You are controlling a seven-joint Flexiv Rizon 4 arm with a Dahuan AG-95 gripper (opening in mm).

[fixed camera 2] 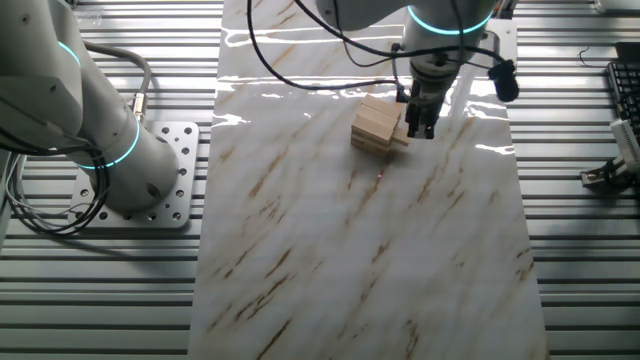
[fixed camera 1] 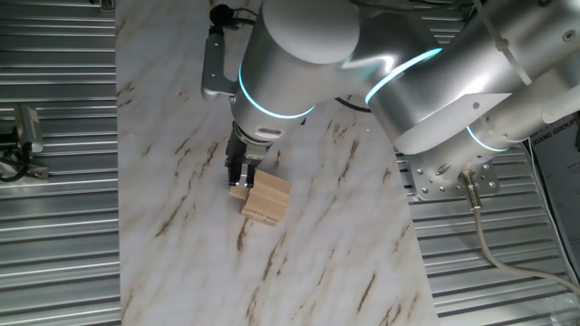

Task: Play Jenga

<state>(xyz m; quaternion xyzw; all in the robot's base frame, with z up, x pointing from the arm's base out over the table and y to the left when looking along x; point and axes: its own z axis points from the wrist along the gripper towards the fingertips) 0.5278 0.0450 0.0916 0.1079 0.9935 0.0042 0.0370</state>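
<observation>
The Jenga stack [fixed camera 1: 268,199] is a small pile of pale wooden blocks in crosswise layers on the marble-patterned tabletop; it also shows in the other fixed view [fixed camera 2: 376,124]. One block [fixed camera 1: 238,192] sticks out from the stack's low side, seen in the other fixed view too [fixed camera 2: 401,141]. My gripper [fixed camera 1: 240,177] points straight down beside the stack, its dark fingers slightly apart just above the outer end of that block. In the other fixed view the gripper [fixed camera 2: 418,128] stands just right of the stack.
The marble-patterned board [fixed camera 1: 308,272] lies on a ribbed metal table. The arm's base [fixed camera 2: 150,180] is bolted at the left of the other fixed view. A keyboard edge [fixed camera 2: 625,100] and cables lie off the board.
</observation>
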